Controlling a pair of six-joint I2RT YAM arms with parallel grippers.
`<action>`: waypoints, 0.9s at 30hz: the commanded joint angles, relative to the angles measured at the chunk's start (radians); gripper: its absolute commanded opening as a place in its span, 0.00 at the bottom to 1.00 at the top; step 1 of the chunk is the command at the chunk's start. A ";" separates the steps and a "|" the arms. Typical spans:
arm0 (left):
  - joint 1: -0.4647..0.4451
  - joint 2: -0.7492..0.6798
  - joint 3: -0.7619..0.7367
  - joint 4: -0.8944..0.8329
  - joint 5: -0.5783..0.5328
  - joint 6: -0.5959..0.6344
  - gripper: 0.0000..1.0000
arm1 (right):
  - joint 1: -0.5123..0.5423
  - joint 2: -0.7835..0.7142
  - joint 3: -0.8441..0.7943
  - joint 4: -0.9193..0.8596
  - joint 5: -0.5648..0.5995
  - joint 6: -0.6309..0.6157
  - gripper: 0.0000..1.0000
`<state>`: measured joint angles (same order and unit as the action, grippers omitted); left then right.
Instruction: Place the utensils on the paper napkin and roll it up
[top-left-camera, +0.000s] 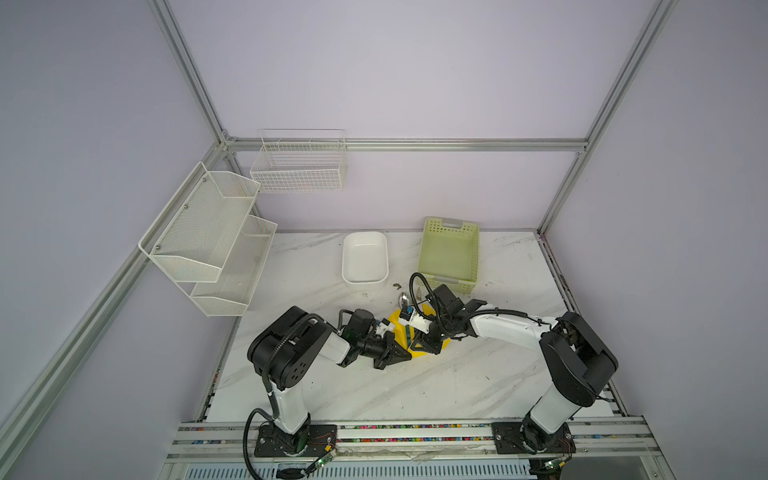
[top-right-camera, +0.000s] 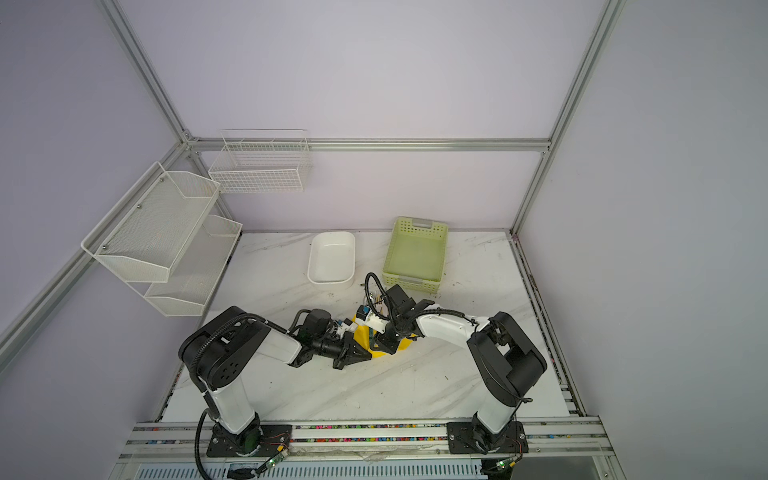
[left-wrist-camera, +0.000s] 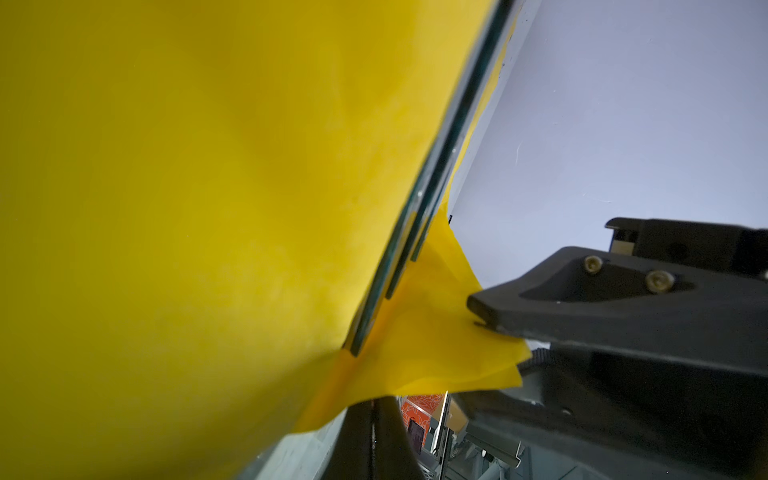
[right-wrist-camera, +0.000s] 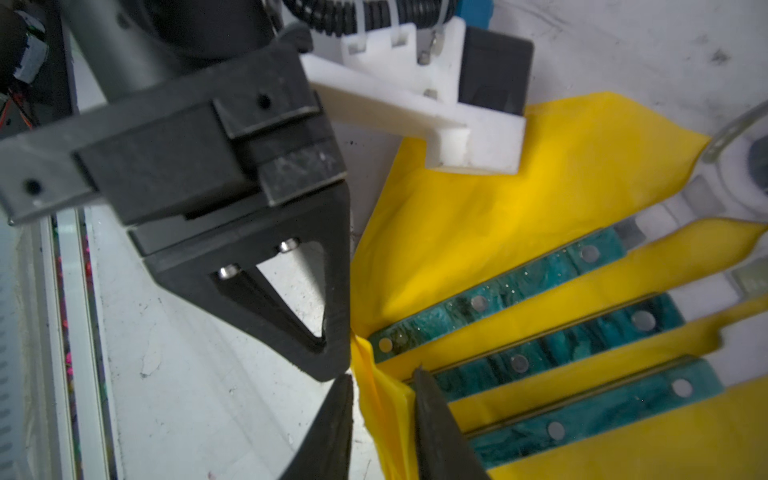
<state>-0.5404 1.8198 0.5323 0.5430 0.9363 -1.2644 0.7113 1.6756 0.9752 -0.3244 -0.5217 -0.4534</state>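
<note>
The yellow paper napkin (right-wrist-camera: 478, 216) lies mid-table, partly hidden under both grippers in both top views (top-left-camera: 422, 355) (top-right-camera: 361, 332). The utensils, three pieces with teal handles (right-wrist-camera: 561, 340), lie side by side on it. A spoon bowl (top-left-camera: 404, 298) sticks out past the napkin's far edge. My left gripper (left-wrist-camera: 376, 401) (top-left-camera: 409, 354) is shut at the napkin's near corner, and a flap of napkin (left-wrist-camera: 208, 187) rises from there beside the handles (left-wrist-camera: 415, 232). My right gripper (right-wrist-camera: 383, 374) (top-left-camera: 419, 347) straddles a bunched fold at that same corner. Its fingers (right-wrist-camera: 428, 415) are slightly apart, one touching the paper.
A white dish (top-left-camera: 365, 257) and a pale green perforated basket (top-left-camera: 451, 253) stand behind the napkin. White mesh shelves (top-left-camera: 208, 237) hang on the left wall and a wire basket (top-left-camera: 299, 166) on the back wall. The two grippers (top-right-camera: 368, 353) (top-right-camera: 380, 343) nearly touch.
</note>
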 joint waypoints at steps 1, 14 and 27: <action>-0.003 0.031 -0.041 -0.094 -0.032 -0.069 0.06 | -0.003 0.005 0.006 0.010 -0.034 -0.017 0.22; 0.053 -0.145 -0.062 -0.271 -0.095 0.001 0.10 | -0.004 0.015 0.035 -0.020 -0.073 -0.027 0.00; 0.181 -0.321 0.168 -0.891 -0.209 0.359 0.12 | 0.038 0.035 0.049 0.013 -0.119 0.025 0.00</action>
<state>-0.3813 1.5284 0.5976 -0.1955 0.7525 -1.0191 0.7292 1.6981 1.0016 -0.3252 -0.6010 -0.4400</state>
